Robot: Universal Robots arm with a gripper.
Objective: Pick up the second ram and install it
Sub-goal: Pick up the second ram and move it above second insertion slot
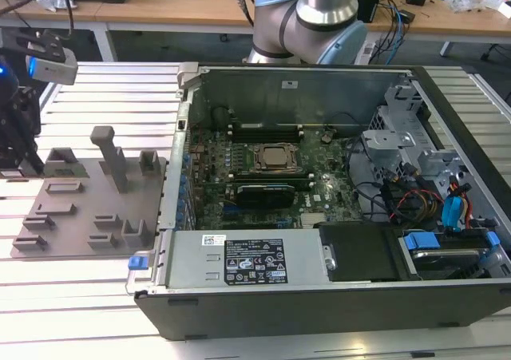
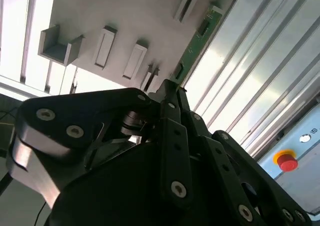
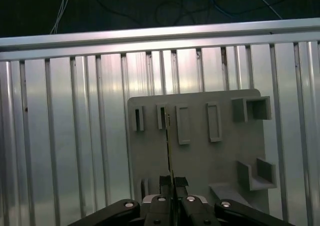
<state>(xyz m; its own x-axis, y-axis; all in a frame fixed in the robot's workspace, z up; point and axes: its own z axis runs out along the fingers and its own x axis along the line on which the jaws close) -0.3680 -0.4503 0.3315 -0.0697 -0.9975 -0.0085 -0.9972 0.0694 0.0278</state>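
Clamping down on the second ram (image 3: 168,146), my gripper (image 3: 171,182) has the thin green stick pinched edge-on between its fingertips. The board runs out ahead of them over the grey holder tray (image 3: 200,166). Its lower edge is clear of the tray's slots. Beyond the tray lies the slatted aluminium worktop (image 3: 75,136). Well apart, toward the exterior view's right, stands the open computer case (image 1: 319,312) with its motherboard (image 1: 327,188) and CPU socket (image 1: 275,158). I judge the pick-up is in hand and the install not begun. That calls for a firm, square hold, since a tilted stick would not seat.
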